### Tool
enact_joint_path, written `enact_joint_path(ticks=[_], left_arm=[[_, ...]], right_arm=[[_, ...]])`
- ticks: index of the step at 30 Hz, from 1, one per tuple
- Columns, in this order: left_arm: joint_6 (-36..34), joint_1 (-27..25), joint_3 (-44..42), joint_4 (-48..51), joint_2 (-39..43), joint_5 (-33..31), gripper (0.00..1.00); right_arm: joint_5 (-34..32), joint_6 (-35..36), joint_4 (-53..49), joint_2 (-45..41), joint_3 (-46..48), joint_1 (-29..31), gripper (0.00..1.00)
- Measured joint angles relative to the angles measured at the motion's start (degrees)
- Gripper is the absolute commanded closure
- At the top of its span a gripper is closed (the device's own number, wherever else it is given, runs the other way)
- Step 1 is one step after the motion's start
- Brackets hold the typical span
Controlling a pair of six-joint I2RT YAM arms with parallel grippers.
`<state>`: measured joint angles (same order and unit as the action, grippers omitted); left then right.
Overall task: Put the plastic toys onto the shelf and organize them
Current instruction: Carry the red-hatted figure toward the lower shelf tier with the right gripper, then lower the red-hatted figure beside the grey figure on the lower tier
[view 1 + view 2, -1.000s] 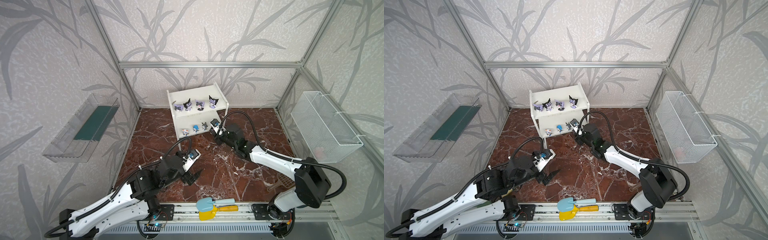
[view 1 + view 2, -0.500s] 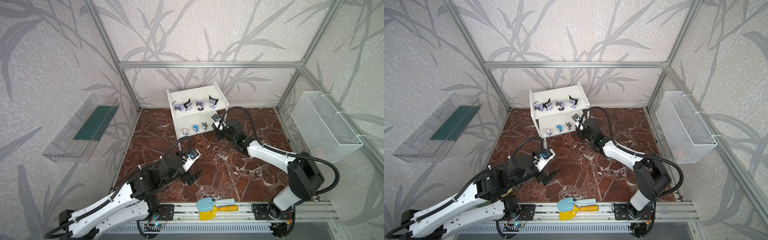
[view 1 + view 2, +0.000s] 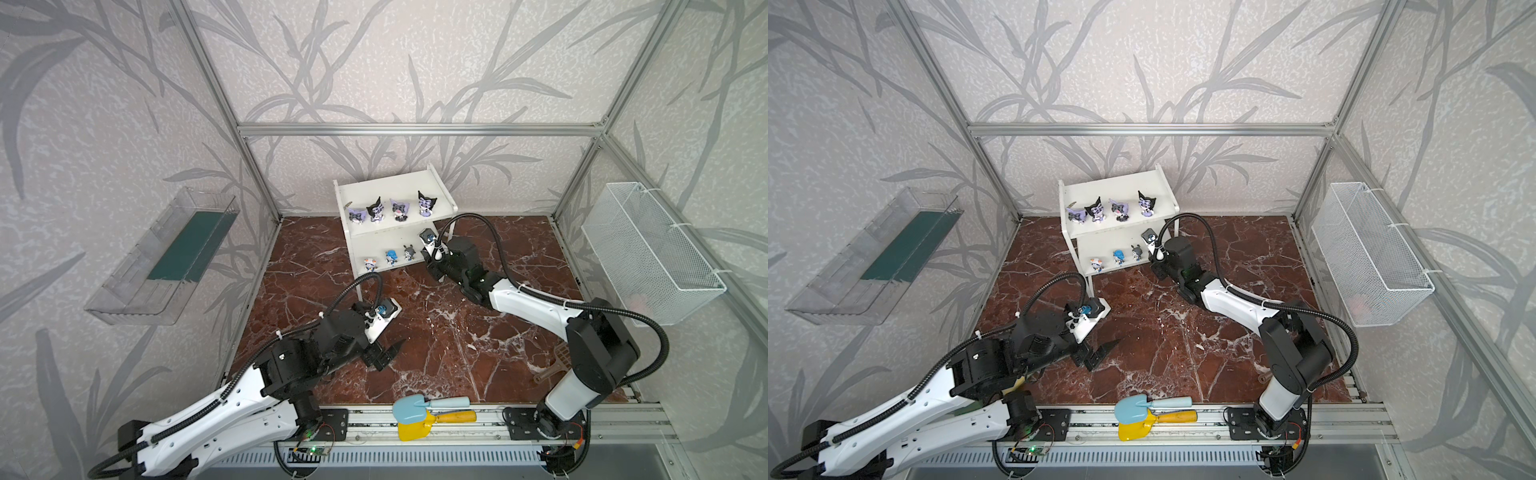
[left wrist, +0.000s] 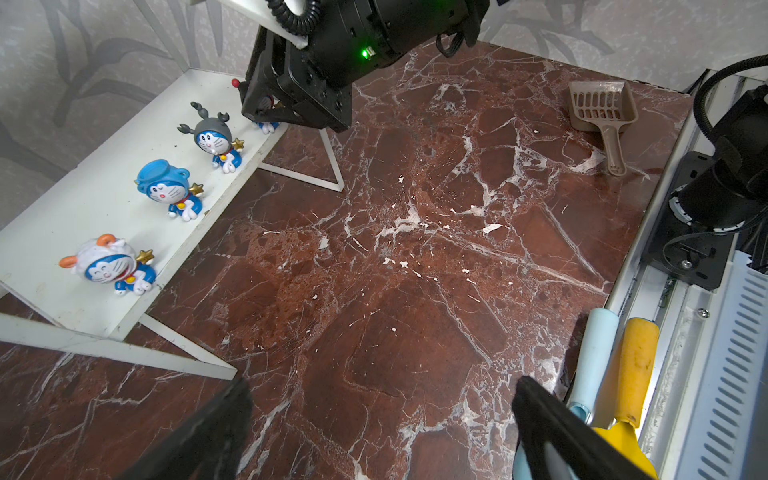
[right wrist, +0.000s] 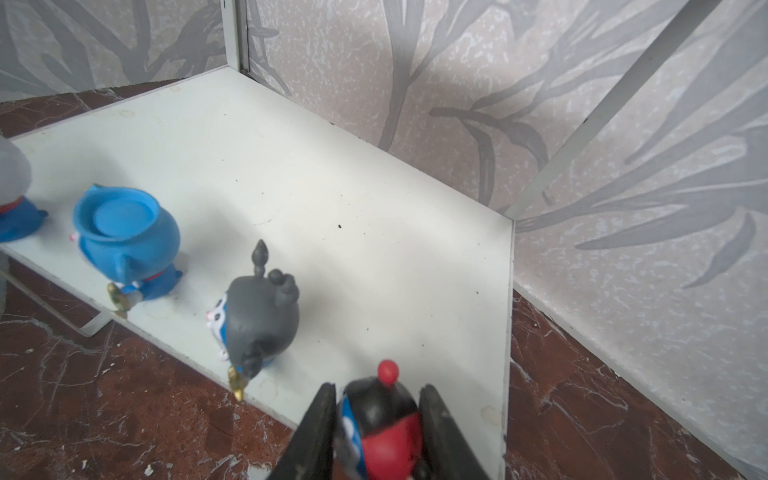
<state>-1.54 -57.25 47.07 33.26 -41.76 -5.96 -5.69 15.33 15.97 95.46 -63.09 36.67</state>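
The white shelf (image 3: pixel 399 187) (image 3: pixel 1113 187) stands at the back. Several purple pointed-ear toys (image 3: pixel 399 210) line its upper board. On the lower board (image 5: pixel 332 208) sit a white-and-orange toy (image 4: pixel 108 266), a blue toy (image 4: pixel 170 191) and a grey toy (image 5: pixel 257 320). My right gripper (image 5: pixel 378 390) is shut on a red-and-black toy (image 5: pixel 382 432), holding it over the right end of the lower board, beside the grey toy. In both top views its wrist hides the toy. My left gripper (image 4: pixel 382 384) (image 3: pixel 388 353) hangs open over bare floor, nothing between its fingers.
Blue and yellow shovels (image 3: pixel 432 409) lie on the front rail, close to the left gripper's fingers (image 4: pixel 548 419). A brown slotted scoop (image 4: pixel 602 104) lies at the right floor edge. A wire basket (image 3: pixel 648 249) hangs on the right wall, a clear tray (image 3: pixel 166 257) on the left.
My right gripper has shifted slightly back at the right end of the shelf's lower board. The left arm has not moved.
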Motion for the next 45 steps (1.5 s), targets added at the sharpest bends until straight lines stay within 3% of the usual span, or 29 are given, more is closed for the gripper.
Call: enact_joint_path(ticks=[28,39,45], left_arm=[[0.0,0.0,-0.3,0.0,0.5,0.1,0.01],[0.0,0.3,-0.3,0.0,0.5,0.7,0.01],[0.0,0.4,-0.3,0.0,0.5,1.2,0.01]], right_arm=[[-0.2,-0.3,-1.1,1.0,-2.6,-0.2,0.58],[0.2,-1.2,-1.2,-5.2,2.3,-0.2,0.57],[0.6,-3.4,-1.2,-9.6,7.7,-0.2,0.63]])
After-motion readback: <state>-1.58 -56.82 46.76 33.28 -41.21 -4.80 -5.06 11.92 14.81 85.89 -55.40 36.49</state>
